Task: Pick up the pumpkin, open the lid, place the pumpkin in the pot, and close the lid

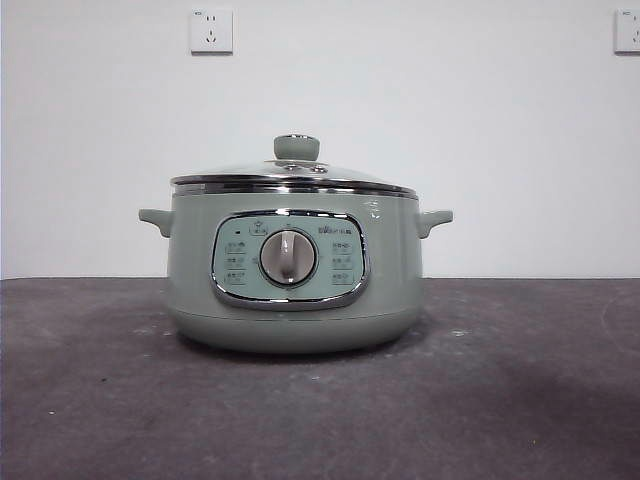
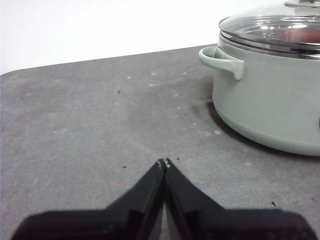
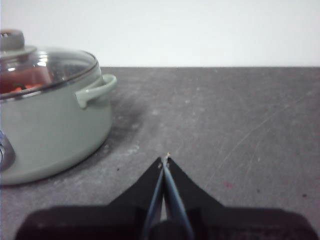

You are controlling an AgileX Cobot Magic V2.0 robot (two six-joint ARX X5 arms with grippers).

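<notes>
Glass lid [image 1: 293, 172] sits closed on the pot [image 1: 293, 262], an orange shape, probably the pumpkin [image 3: 22, 80], inside; both grippers [image 2: 164, 162] [image 3: 165, 159] rest pinched, empty.

One pot [image 1: 293, 290] is seen on the one bench [image 1: 520, 400], and one lid [image 1: 292, 177] is seated on its rim. One knob [image 1: 296, 147] is counted on the lid, two side handles on the pot, and one dial [image 1: 288, 258] on its single control panel [image 1: 340, 262]. One pumpkin [image 3: 22, 80] is made out through the glass, as an orange-red shape. Two wall sockets are counted, one [image 1: 211, 31] at upper left and one [image 1: 627, 30] at the right edge. Two grippers are shown, the left gripper [image 2: 164, 163] and the right gripper [image 3: 165, 159], each with two fingers pressed together.
</notes>
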